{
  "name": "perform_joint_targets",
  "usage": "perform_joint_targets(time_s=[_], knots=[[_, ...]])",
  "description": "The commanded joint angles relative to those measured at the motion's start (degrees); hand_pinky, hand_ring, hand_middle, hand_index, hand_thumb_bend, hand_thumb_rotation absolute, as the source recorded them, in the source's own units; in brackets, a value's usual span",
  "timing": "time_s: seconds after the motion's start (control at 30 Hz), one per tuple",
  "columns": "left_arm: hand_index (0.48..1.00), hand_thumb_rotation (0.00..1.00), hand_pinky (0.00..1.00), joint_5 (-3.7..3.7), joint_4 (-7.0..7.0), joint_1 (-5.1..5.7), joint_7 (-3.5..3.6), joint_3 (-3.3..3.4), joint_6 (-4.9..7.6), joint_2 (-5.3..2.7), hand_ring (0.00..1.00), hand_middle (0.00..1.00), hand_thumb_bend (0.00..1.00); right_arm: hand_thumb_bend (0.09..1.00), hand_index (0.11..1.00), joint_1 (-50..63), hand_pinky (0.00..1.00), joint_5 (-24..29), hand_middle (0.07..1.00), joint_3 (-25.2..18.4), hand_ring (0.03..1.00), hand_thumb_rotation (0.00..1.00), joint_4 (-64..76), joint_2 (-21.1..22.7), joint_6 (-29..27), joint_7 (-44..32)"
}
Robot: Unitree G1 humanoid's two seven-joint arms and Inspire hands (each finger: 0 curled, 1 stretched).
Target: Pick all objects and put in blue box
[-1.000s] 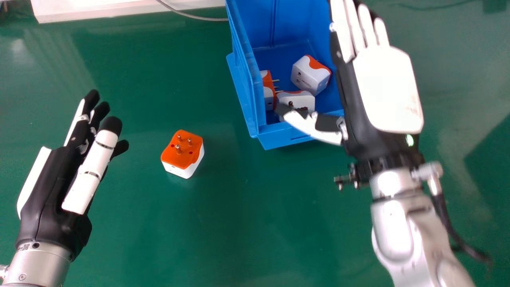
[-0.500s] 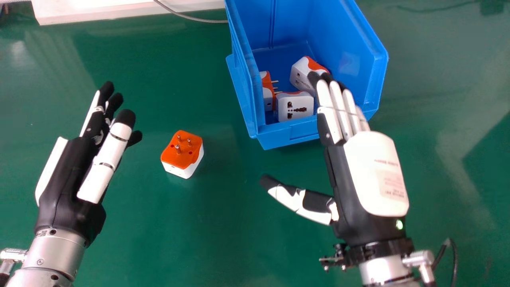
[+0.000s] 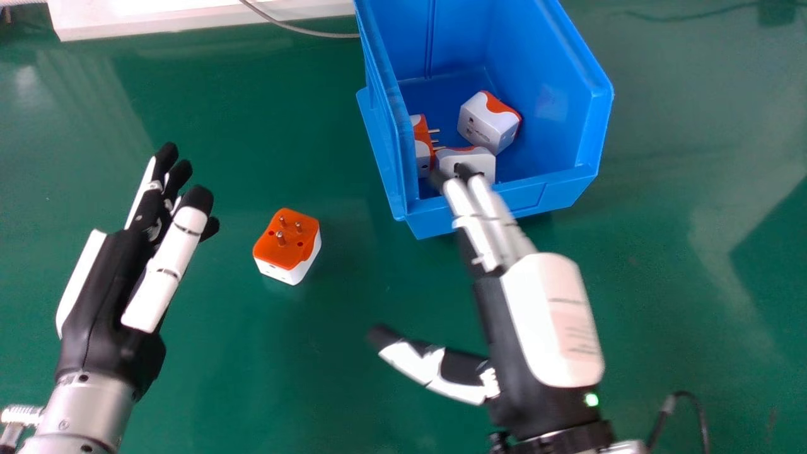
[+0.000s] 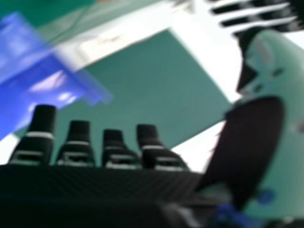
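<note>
My right hand (image 3: 548, 315) is open and holds nothing, its fingertips over the front edge of the blue box (image 3: 548, 195) and its thumb stretched to the left above the table. In the right hand view the fingers of my right hand (image 4: 114, 149) are straight, and part of the blue box (image 4: 38, 80) shows beyond them. An orange and white plug adapter (image 3: 287, 246) lies on the table between the hands, pins up. Several adapters are inside the box, one white and orange (image 3: 488, 121) at the right. My left hand (image 3: 107, 290) stands open left of the loose adapter.
A white panel (image 3: 189, 16) with a grey cable (image 3: 296, 28) lies along the far edge of the green table (image 3: 353, 366). Bare table surrounds the loose adapter and stretches right of the box. A black cable (image 3: 684, 397) loops beside the right wrist.
My right hand has come back from over the box toward me and then to the left, uncovering the box's right side. The left hand has shifted slightly right. The loose adapter has stayed put.
</note>
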State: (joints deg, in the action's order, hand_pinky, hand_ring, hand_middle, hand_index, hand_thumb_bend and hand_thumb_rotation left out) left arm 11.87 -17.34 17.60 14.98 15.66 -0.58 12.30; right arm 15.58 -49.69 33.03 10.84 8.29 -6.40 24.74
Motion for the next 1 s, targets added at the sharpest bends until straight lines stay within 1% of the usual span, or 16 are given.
perform_joint_targets(time_s=[0.0,0.07,0.13,0.23,0.3,0.37,0.43,0.5,0.57,0.63,0.73,0.8,0.87,0.97], knots=[[1.000,0.73,0.90,0.70,-2.69,1.22,-0.82,0.96,0.01,-0.20,0.97,1.00,0.45,0.373,0.876,-2.34,0.76,0.66,0.920,1.22,0.898,0.31,-0.65,-0.85,-2.21,-1.30],[1.000,0.73,0.90,0.81,-3.05,1.85,-1.35,1.24,-0.27,-0.47,0.97,1.00,0.44,0.375,0.862,-4.14,0.75,0.98,0.905,2.17,0.884,0.31,-2.73,-1.35,-3.51,-1.72],[1.000,0.73,0.90,0.79,-3.39,2.08,-2.01,1.30,-0.79,-0.70,0.97,1.00,0.44,0.387,0.835,-5.79,0.72,1.00,0.877,3.12,0.855,0.31,-4.83,-1.88,-4.47,-1.99],[1.000,0.73,0.90,0.63,-4.02,2.39,-2.87,1.25,-1.47,-1.01,0.97,1.00,0.44,0.396,0.811,-8.08,0.69,0.33,0.852,4.55,0.829,0.30,-7.54,-2.63,-4.93,-2.73],[1.000,0.72,0.90,0.58,-4.46,2.50,-3.29,1.09,-1.87,-1.08,0.97,1.00,0.44,0.399,0.802,-9.28,0.68,0.34,0.843,4.98,0.819,0.30,-8.75,-2.86,-5.27,-2.89],[1.000,0.72,0.90,0.61,-5.04,2.85,-3.56,1.01,-2.16,-1.20,0.97,1.00,0.44,0.402,0.797,-11.10,0.67,0.21,0.836,5.45,0.810,0.29,-10.04,-3.15,-5.68,-3.23],[1.000,0.72,0.89,0.60,-5.27,2.97,-3.66,0.99,-2.32,-1.31,0.97,1.00,0.44,0.405,0.789,-12.52,0.66,0.40,0.829,5.57,0.801,0.29,-10.85,-3.23,-5.93,-3.88],[1.000,0.72,0.89,0.75,-5.75,3.50,-3.58,1.19,-2.38,-1.42,0.97,1.00,0.44,0.407,0.784,-15.32,0.65,1.16,0.825,5.24,0.796,0.29,-12.34,-3.48,-5.96,-5.34],[1.000,0.72,0.90,0.95,-5.91,3.96,-3.48,1.37,-2.21,-1.48,0.97,1.00,0.44,0.410,0.784,-19.26,0.65,1.55,0.823,4.61,0.794,0.29,-14.87,-3.83,-5.59,-7.00],[1.000,0.72,0.90,1.03,-6.02,4.15,-3.50,1.39,-2.17,-1.50,0.98,1.00,0.43,0.416,0.789,-22.23,0.66,1.68,0.826,4.11,0.801,0.29,-16.87,-3.95,-5.28,-8.40],[1.000,0.72,0.90,0.86,-6.23,4.09,-3.73,1.23,-2.36,-1.52,0.98,1.00,0.42,0.426,0.805,-28.17,0.69,2.50,0.842,2.99,0.820,0.30,-21.02,-4.02,-4.85,-11.79],[1.000,0.73,0.90,0.68,-6.29,4.27,-3.81,1.09,-2.19,-1.64,0.98,1.00,0.42,0.430,0.814,-31.40,0.70,2.99,0.852,2.47,0.830,0.30,-23.33,-4.15,-4.42,-13.78],[1.000,0.73,0.91,0.52,-6.25,4.42,-3.82,1.02,-1.97,-1.68,0.98,1.00,0.42,0.434,0.824,-34.73,0.72,2.85,0.862,2.11,0.840,0.30,-25.69,-4.47,-3.13,-15.61],[1.000,0.74,0.91,0.51,-6.13,4.73,-3.67,1.13,-1.67,-1.65,0.98,1.00,0.41,0.455,0.853,-38.94,0.75,1.93,0.892,1.80,0.871,0.28,-28.84,-4.83,-1.21,-16.78]])
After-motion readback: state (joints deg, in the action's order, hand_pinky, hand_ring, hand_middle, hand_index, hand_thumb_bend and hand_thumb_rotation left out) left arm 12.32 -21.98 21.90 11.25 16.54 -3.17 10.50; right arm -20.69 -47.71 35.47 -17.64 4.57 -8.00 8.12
